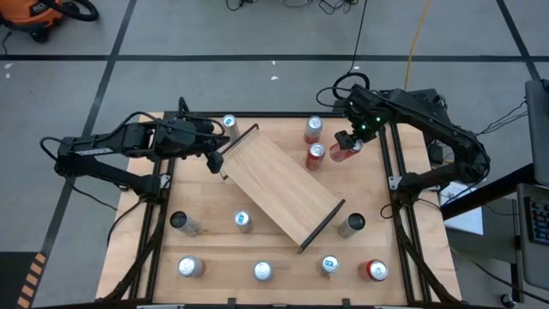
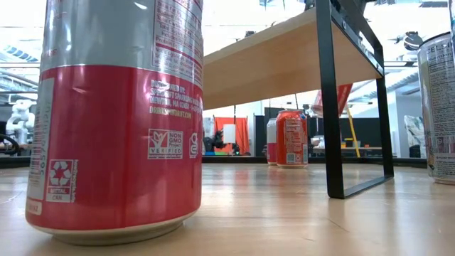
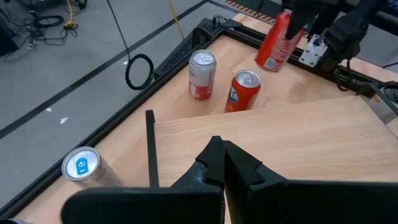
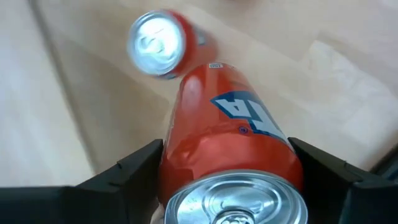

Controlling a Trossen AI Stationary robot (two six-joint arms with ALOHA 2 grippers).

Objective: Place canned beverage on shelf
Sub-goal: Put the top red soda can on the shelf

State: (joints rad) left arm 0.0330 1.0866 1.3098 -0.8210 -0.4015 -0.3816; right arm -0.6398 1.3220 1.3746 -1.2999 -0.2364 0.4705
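High view: shelf (image 1: 279,188) lies diagonally mid-table, cans ringing it. Right gripper (image 1: 346,144) holds a red can (image 1: 345,151) beside the shelf's far corner. Left gripper (image 1: 214,160) at the shelf's left rail.

Left wrist: its fingers (image 3: 233,163) pressed together over pale wood.

Right wrist: jaws clamp the glossy red can (image 4: 227,149).

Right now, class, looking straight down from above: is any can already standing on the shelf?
No. In the high view the shelf has a bare top; the right gripper holds a red can beside it.
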